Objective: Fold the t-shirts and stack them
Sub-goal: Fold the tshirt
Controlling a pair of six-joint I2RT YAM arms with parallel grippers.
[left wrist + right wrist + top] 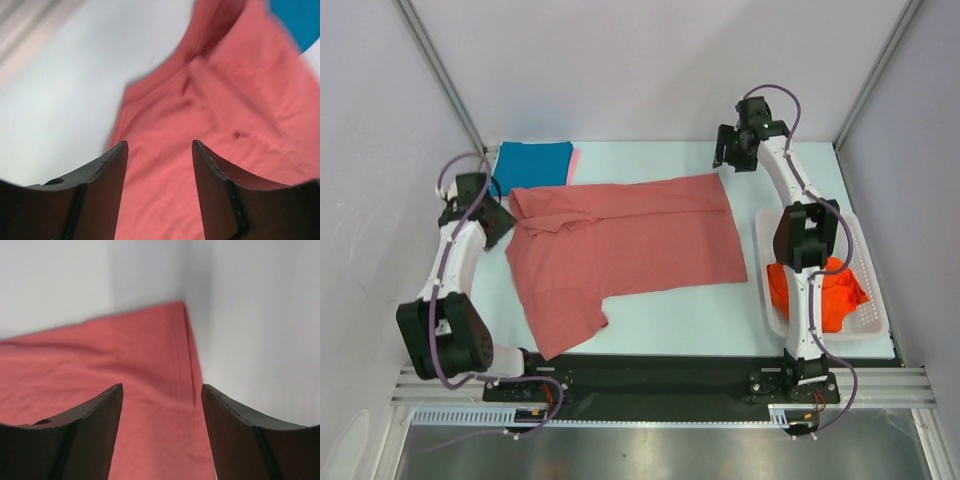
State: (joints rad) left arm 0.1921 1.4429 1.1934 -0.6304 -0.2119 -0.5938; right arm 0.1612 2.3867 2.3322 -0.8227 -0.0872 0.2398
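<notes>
A dusty salmon-red t-shirt [620, 240] lies spread on the table, partly folded, one sleeve hanging toward the front left. My left gripper [498, 222] is open and empty at the shirt's left edge; in the left wrist view its fingers [112, 170] hover over the red cloth [215, 100]. My right gripper [728, 150] is open and empty above the shirt's far right corner; the right wrist view shows that corner and hem [150, 365]. A folded teal-blue shirt [534, 163] lies at the back left on a light pink one [574, 161]. Bright orange-red shirts [820, 292] fill the basket.
A white lattice basket [865, 270] stands at the right beside the right arm. Grey enclosure walls stand at the left, back and right. The black base rail [650, 375] runs along the near edge.
</notes>
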